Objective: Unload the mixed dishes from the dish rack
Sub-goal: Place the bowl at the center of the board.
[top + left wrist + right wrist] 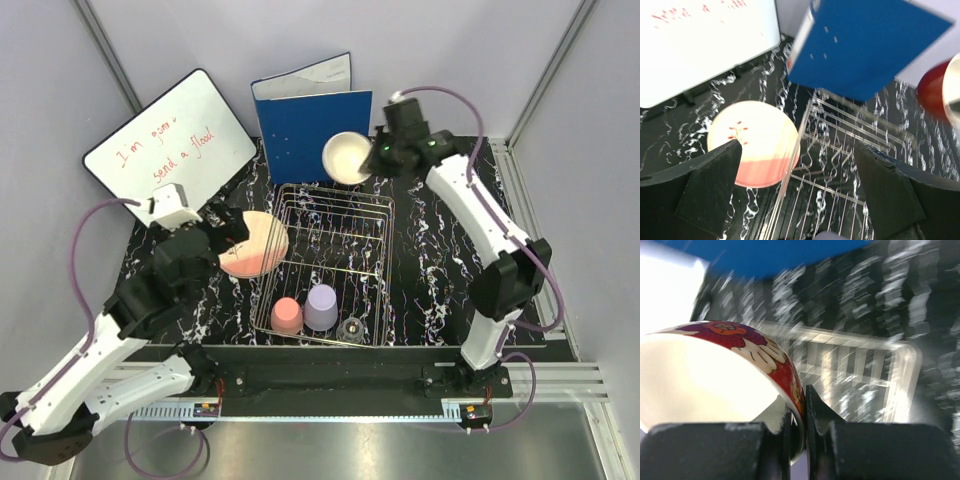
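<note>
The silver wire dish rack (335,215) stands mid-table. A pink cup (286,316), a lavender cup (321,306) and a small clear glass (351,328) sit upside down along its near side. A cream and salmon plate (253,243) lies outside, against the rack's left wall; it also shows in the left wrist view (757,142). My left gripper (228,230) is open and empty, held high above the table. My right gripper (378,155) is shut on the rim of the red bowl (347,157), held above the rack's far edge. The pale blue plate is out of view.
A blue binder (312,120) stands upright behind the rack, close to the held bowl. A whiteboard (170,145) leans at the back left. The black marbled mat (430,250) lies bare to the right of the rack. Grey walls close in on both sides.
</note>
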